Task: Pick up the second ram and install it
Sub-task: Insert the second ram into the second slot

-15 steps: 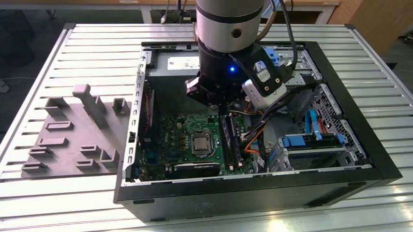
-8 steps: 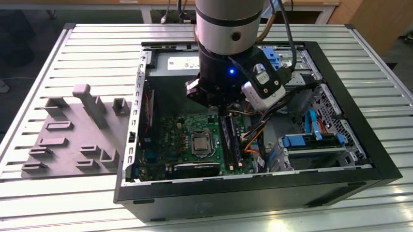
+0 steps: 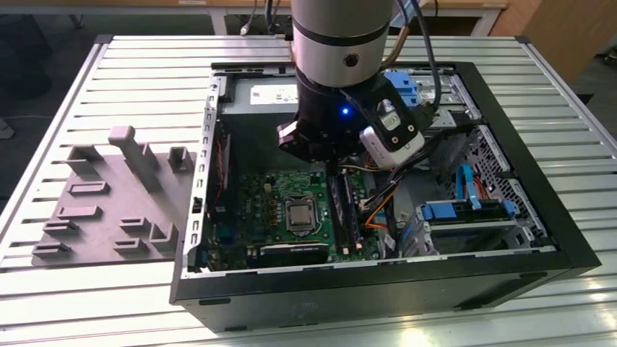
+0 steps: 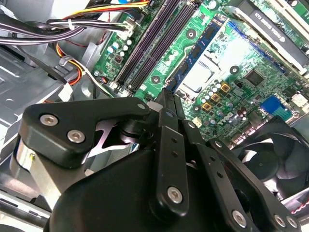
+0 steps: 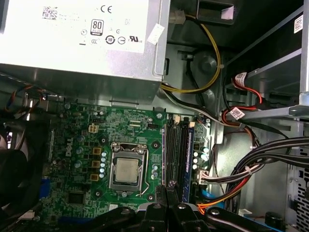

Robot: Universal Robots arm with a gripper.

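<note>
Where the arm reaches down into the open computer case, the gripper sits low over the green circuit board. Its fingers are pinched together on the memory stick, a thin bluish-dark strip running out from the tips, parallel to the black slots and just beside them. Seated or not: cannot tell. Processor near. Grey block with posts well apart, at the exterior view's left.

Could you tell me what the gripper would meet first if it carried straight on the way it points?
The gripper would probably meet the motherboard beside the memory slots; depth unclear.
</note>
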